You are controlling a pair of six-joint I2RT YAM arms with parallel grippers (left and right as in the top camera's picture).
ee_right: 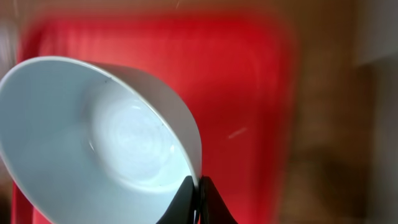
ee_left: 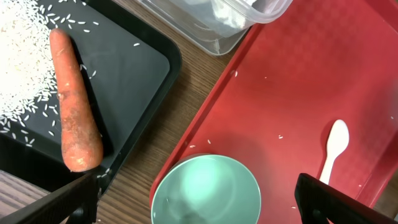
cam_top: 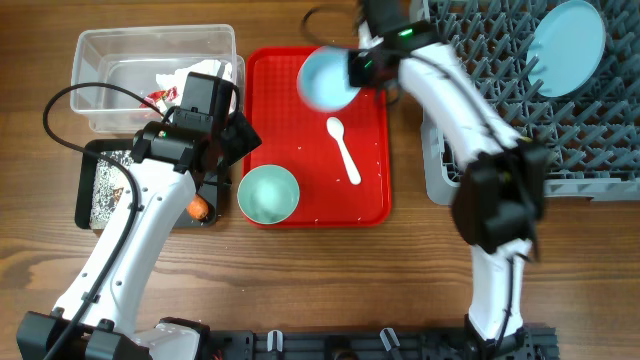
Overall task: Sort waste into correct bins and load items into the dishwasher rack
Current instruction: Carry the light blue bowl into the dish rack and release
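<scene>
- Done, as we judge it: the light blue plate [cam_top: 567, 47] leans in the dishwasher rack [cam_top: 580, 130]. The crumpled napkin [cam_top: 215, 70] and the wrapper [cam_top: 157, 98] lie in the clear tub [cam_top: 90, 45], and the carrot [ee_left: 74, 106] lies in the black tray [ee_left: 137, 81] beside scattered white grains.
- In hand: our right fingers [ee_right: 183, 204] pinch the rim of the light blue bowl [ee_right: 112, 143], which is tilted over the far end of the red tray [ee_left: 298, 74] and not yet at the rack.
- Left to load: the mint green bowl [ee_left: 205, 193] and the white spoon [ee_left: 334, 146], both on the red tray.
- Our left fingers [ee_left: 56, 208] stand wide and hold nothing, above the mint green bowl's edge.
- We see no yellow cup or brown lump.
</scene>
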